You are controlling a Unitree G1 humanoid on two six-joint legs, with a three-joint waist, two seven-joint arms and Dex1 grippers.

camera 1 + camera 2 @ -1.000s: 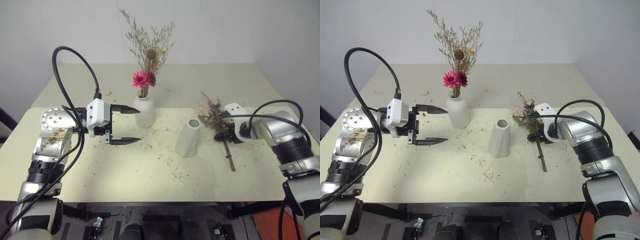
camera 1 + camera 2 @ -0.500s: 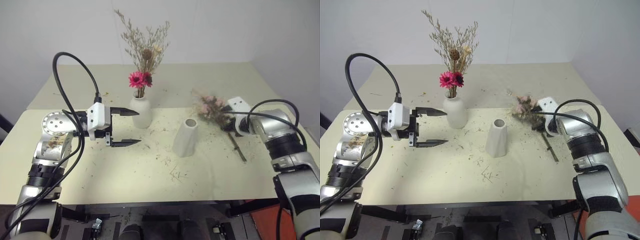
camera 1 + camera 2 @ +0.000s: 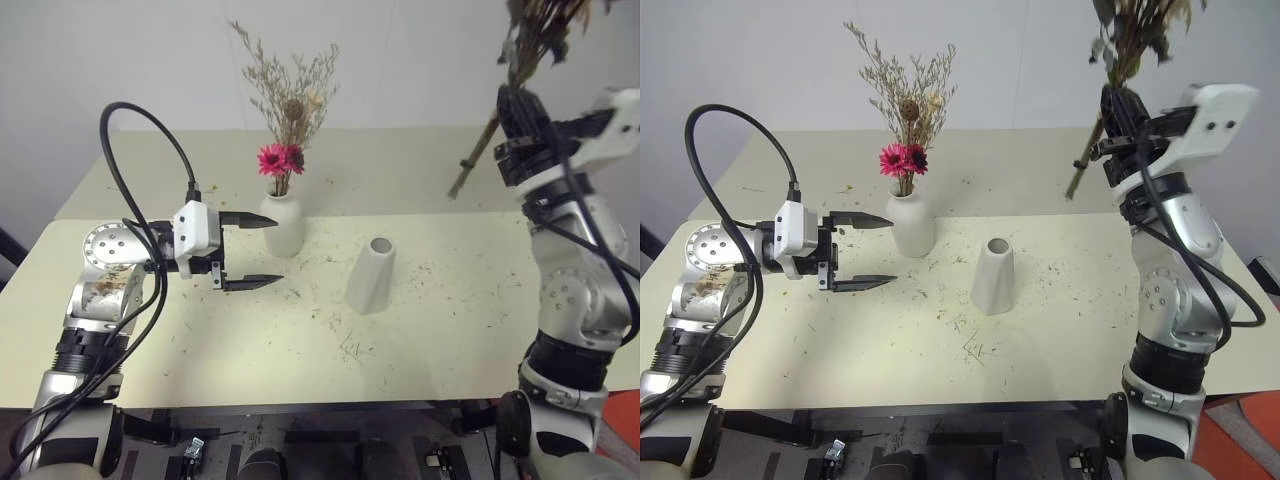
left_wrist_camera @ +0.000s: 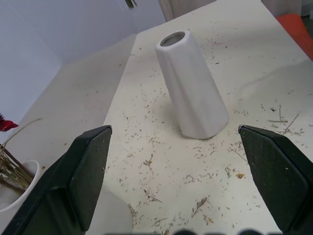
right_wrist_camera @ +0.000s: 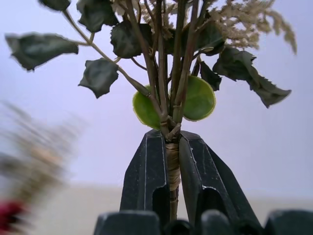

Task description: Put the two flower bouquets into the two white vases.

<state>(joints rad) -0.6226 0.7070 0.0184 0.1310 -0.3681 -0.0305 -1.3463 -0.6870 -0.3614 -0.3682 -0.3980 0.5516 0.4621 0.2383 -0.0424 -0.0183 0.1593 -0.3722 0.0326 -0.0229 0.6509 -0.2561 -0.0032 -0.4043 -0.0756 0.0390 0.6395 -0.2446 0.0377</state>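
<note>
Cream-coloured table (image 3: 200,340), strewn with fine dried plant debris (image 3: 352,348), set against a pale wall; right arm raised high at the table's right side, its right gripper (image 5: 169,147) clenched on the wrapped stems of the fuller bouquet (image 3: 1130,35), which is held up in the air well above the tabletop with its stem end (image 3: 1076,185) slanting down and to the left below the fingers; in the right wrist view, dark green leaves (image 5: 100,76) and two round lighter leaves are seen spreading just above the black fingertips (image 5: 149,161), with a beige feathery sprig beside them; left arm held over the table's left half, its left gripper (image 3: 262,251) pointed toward the table's middle with jaws released and spread wide, nothing between them, near the bottle-shaped vase (image 3: 283,225) but apart from it; slim bouquet (image 3: 288,110) of bright pink flowers and beige feathery dried grass standing upright in the bottle-shaped vase, toward the rear left of centre; tapered cylinder vase (image 3: 371,275), white and neckless, standing empty near the table's centre, to the right of the bottle-shaped vase and well apart from it, its round mouth (image 4: 173,38) seen open in the left wrist view between the two black fingers (image 4: 80,181).
</note>
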